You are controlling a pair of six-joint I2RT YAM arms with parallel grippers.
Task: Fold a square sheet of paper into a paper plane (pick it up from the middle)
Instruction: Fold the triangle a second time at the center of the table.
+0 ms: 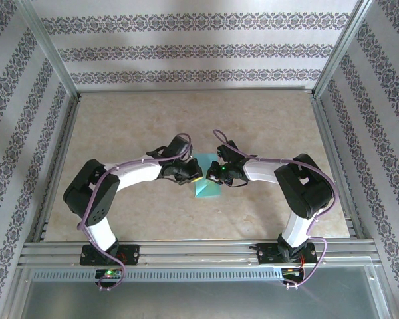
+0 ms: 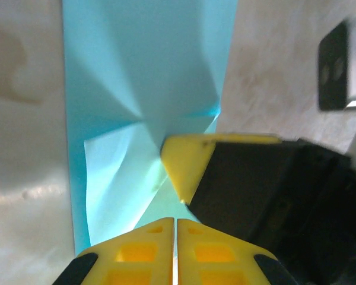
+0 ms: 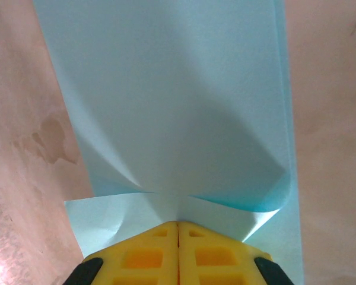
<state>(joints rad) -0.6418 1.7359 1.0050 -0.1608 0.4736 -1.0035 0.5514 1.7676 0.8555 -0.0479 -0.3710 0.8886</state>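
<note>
Right wrist view first: the right end effector [image 3: 178,230] has its yellow fingers pressed together on the paper [image 3: 166,107]. The creases fan out from that pinch, so we'd call it a real grip. The left end effector [image 2: 175,224] is closed too, with its tips right at the sheet. We can't tell whether it has a layer caught or is just sitting on top.

What worries us is that both are bunched up at nearly the same spot. In the left wrist view, the right one's yellow tip sits just beside the left one's fingers. If either one shifts without the other giving way, we reckon they bump. Failing that, the thin paper tears or picks up a crease where no fold belongs. It's puckered around the pinch, so a hard pull probably leaves a messy ridge rather than a clean fold. And if the left one has no bite, the sheet could swing or slide off line once it's lifted.

As for where the paper is: from above, it's in the middle of the table [image 1: 120,133], between the two end effectors. A teal corner pokes out toward the near edge below them. From each wrist, it stretches away from the tips over the table, with one flap curled up near the pinch.
</note>
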